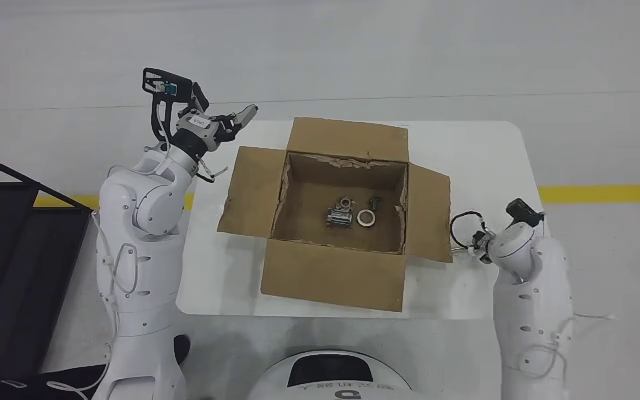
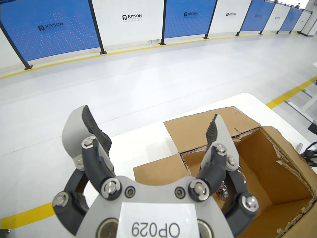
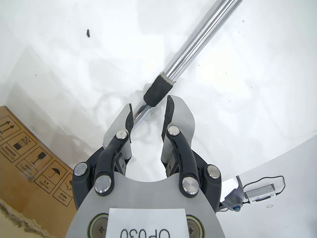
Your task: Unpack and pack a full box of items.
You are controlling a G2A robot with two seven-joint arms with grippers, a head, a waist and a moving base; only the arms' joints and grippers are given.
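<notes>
We see the open box [image 1: 335,275] in the middle of the desk [image 1: 480,160], its four flaps folded out flat. On its floor lie a clump of metal parts [image 1: 340,213], a pale ring [image 1: 367,217] just beside them, and a small dark piece [image 1: 377,202] near the ring that we cannot make out. The left claw [image 1: 240,118] hangs over the desk's far left corner, just off the box's left flap. In its wrist view this claw [image 2: 151,111] stands wide apart with nothing between its fingers, and the box [image 2: 247,149] lies beyond and to one side of it. The right claw [image 1: 470,240] sits low near the desk's right edge, beside the box's right flap. In its wrist view the right claw [image 3: 149,101] is partly apart around the near end of a shiny rod [image 3: 198,33], which lies flat on the desk [image 3: 74,25] and points away from the claw. The rod touches one pad [image 3: 129,120], while the other pad stands clear of it. A black band [image 3: 157,91] wraps the rod just past the fingertips. The box's outer wall [image 3: 29,149] is close at the claw's side.
</notes>
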